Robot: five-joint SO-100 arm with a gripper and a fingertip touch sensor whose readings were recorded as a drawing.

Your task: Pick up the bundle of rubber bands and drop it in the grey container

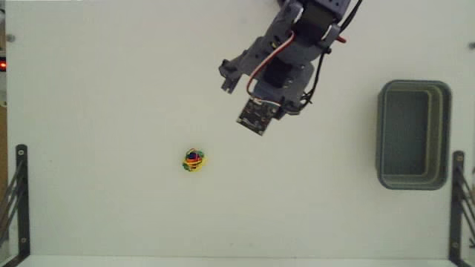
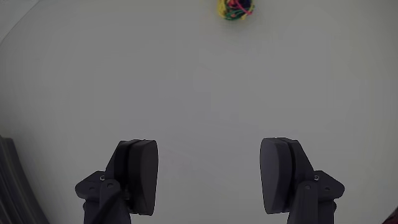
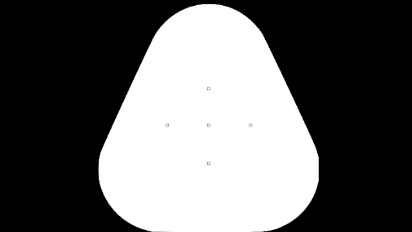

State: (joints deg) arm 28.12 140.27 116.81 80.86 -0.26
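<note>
Your pincer (image 2: 208,180) hangs spread and empty; bundle of rubber bands (image 1: 194,159) lower centre-left, grey container (image 1: 413,135) far right on desk (image 1: 111,89).

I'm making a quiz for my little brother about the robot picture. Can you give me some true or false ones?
1. The small, mostly yellow ball of rubber bands lies on the white table. True.
2. The grey-green rectangular plastic tub already has the ball inside. False: the tub looks empty, and the ball is far off to its left in the fixed view.
3. The claw is open. True: in the wrist view its two dark fingers stand wide apart.
4. The claw is squeezing the ball. False: nothing is between the fingers; the ball sits far ahead at the top edge of the wrist view.
</note>
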